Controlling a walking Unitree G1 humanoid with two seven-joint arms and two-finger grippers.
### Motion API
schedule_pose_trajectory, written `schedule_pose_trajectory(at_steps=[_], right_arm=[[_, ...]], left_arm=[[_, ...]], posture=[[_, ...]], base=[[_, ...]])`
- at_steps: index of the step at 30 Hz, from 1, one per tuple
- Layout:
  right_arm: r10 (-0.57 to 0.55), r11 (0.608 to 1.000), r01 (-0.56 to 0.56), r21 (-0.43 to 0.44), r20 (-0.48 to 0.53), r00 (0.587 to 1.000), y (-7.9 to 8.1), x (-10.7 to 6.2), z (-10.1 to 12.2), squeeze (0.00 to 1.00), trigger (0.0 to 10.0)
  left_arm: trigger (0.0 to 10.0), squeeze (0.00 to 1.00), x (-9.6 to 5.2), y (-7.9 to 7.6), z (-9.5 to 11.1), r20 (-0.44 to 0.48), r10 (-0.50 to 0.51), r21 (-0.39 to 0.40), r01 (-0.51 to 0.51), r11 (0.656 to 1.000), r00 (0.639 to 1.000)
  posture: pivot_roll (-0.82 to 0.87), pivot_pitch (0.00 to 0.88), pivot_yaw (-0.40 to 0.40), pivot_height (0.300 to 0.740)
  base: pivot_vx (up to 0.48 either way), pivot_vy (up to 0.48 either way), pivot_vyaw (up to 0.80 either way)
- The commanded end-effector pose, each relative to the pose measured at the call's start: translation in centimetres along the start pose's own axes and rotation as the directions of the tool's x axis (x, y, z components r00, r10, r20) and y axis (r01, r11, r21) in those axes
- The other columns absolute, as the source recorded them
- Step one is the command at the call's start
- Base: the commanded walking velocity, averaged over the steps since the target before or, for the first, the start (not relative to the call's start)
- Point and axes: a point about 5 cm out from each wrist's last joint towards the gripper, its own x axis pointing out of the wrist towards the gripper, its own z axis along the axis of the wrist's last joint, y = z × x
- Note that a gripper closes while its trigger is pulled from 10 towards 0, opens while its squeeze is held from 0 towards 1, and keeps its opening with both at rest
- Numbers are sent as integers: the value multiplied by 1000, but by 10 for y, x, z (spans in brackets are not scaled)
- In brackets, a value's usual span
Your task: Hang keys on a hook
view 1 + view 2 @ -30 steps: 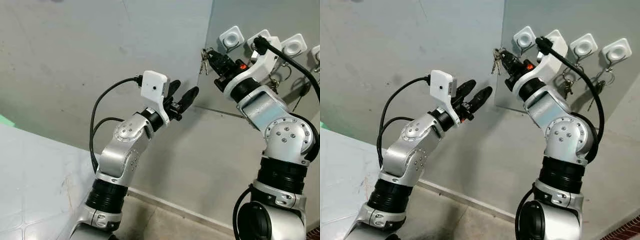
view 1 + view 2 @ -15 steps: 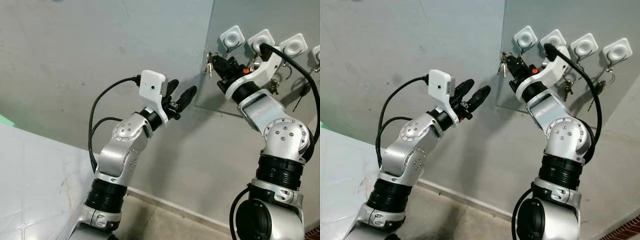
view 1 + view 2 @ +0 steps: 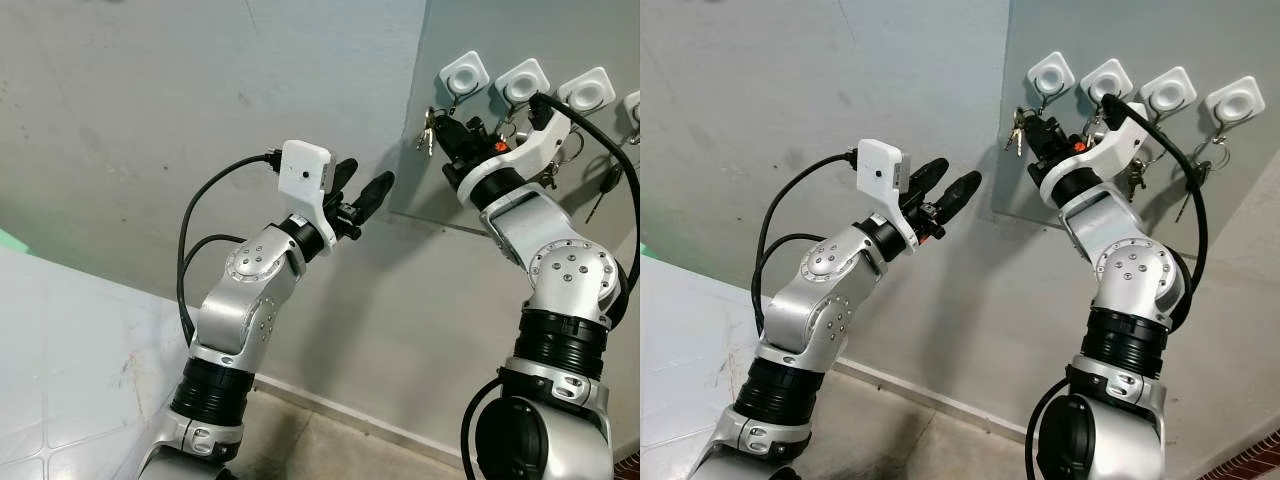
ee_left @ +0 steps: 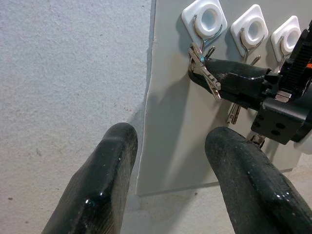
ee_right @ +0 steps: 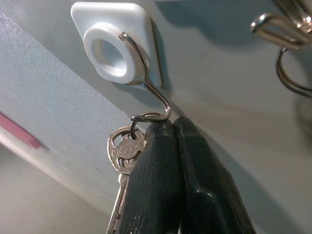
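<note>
Keys [image 5: 126,161] pinched tight in my right hand [image 5: 170,127], ring at the corner hook [image 5: 155,92]; left hand [image 4: 168,141] spread wide nearby.

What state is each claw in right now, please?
Left claw: open, holding nothing, raised near the wall.
Right claw: shut on the keys, at the leftmost hook.
</note>
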Motion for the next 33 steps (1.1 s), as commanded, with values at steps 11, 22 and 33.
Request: schedule_pose_trajectory(at_steps=[11, 22, 33], right_arm=[[93, 995, -94, 22, 49, 994, 15, 4, 11, 0, 10000], [177, 977, -187, 100, 94, 980, 21, -2, 10, 0, 10000], [193, 969, -208, 135, 116, 974, 20, -8, 6, 0, 10000]], left_arm=[[10000, 0, 1, -1, 6, 26, -3, 2, 3, 1000, 1000], [10000, 0, 1, -1, 7, 27, -1, 3, 1, 1000, 1000], [10000, 0, 0, -2, 6, 26, -3, 2, 3, 1000, 1000]], posture=[[-72, 34, 3, 740], [-68, 34, 2, 740], [-68, 29, 4, 740]], base=[[0, 0, 0], [0, 0, 0], [0, 0, 0]])
